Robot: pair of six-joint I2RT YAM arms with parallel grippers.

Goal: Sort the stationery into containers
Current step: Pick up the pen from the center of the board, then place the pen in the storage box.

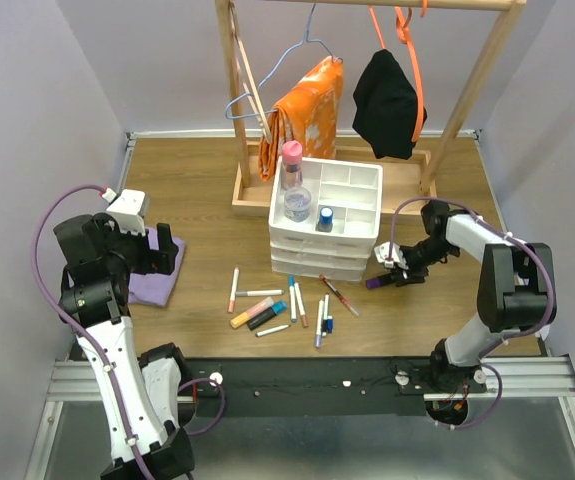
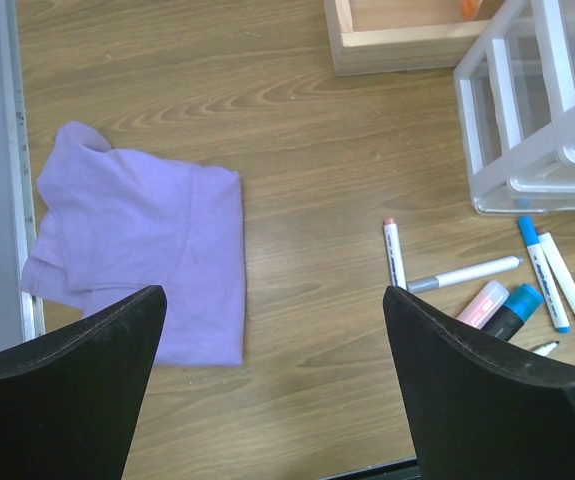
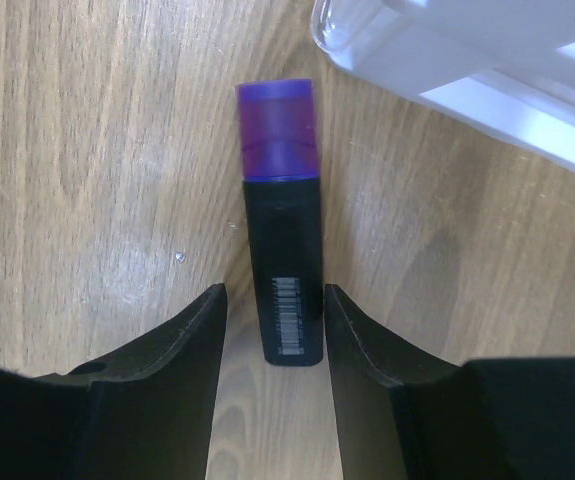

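Note:
A black marker with a purple cap (image 3: 282, 240) lies on the wooden table just right of the white drawer unit (image 1: 324, 250). My right gripper (image 3: 275, 295) is open and low over it, its jaws straddling the marker's rear end: the right finger is against the marker and a small gap shows on the left. The top view shows this gripper (image 1: 392, 272) and the marker (image 1: 378, 283). Several pens (image 1: 277, 305) lie loose in front of the unit. The divided tray (image 1: 367, 175) on top holds a pink-capped bottle (image 1: 291, 165) and a blue-capped bottle (image 1: 325, 218). My left gripper (image 2: 274, 300) hangs wide open and holds nothing.
A purple cloth (image 2: 137, 260) lies at the left under my left arm. The wooden rack base (image 1: 252, 195) stands behind the drawer unit, with orange fabric (image 1: 307, 110) and black fabric (image 1: 387, 100) hanging above. Grey walls close in the table on both sides.

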